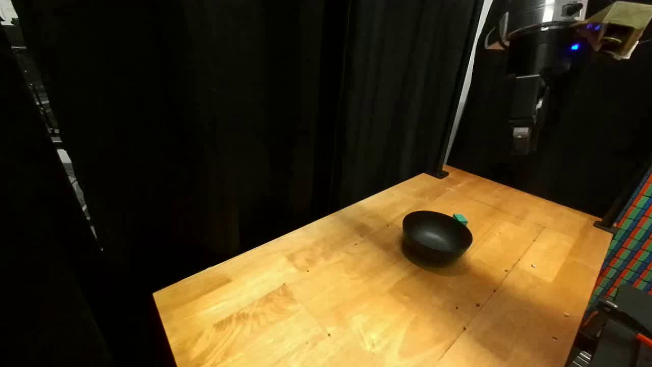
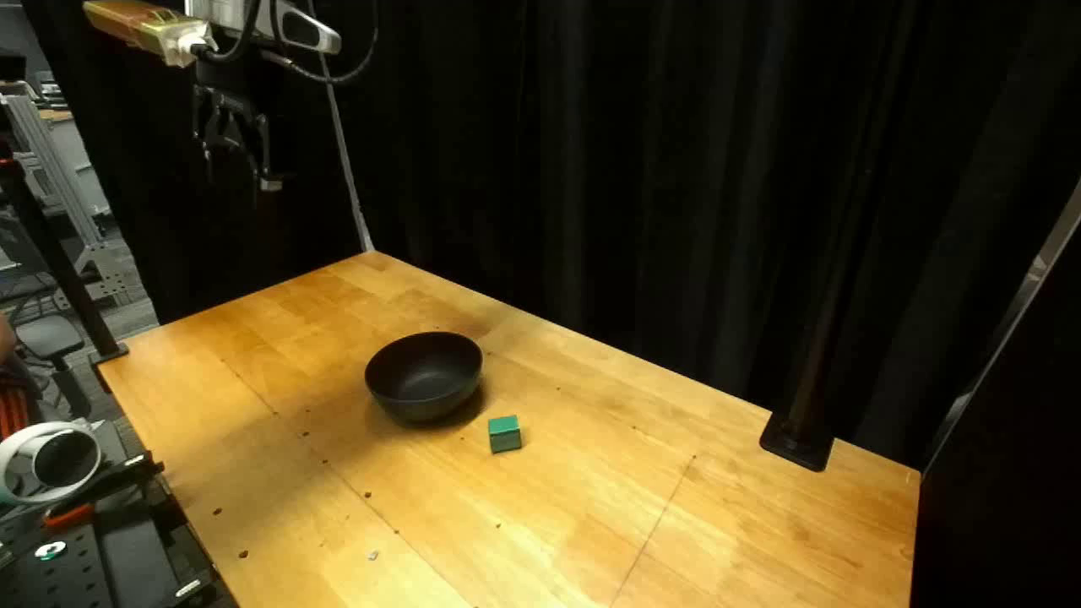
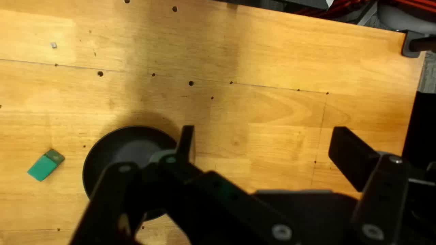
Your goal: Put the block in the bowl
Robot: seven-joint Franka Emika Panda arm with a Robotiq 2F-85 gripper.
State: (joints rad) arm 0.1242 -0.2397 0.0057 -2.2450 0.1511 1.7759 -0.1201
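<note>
The small green block lies on the wooden table, beside the black bowl and apart from it. In an exterior view the block shows just behind the bowl's rim. The round black bowl stands upright and looks empty; it also shows in an exterior view. In the wrist view the block is at the left edge, and the bowl is partly hidden by a finger. My gripper is open and empty, high above the table; it shows in both exterior views.
The wooden table has small holes and a small light scrap. Black posts stand at its corners. Dark curtains hang behind it. A black bench with a white round item is beside the table.
</note>
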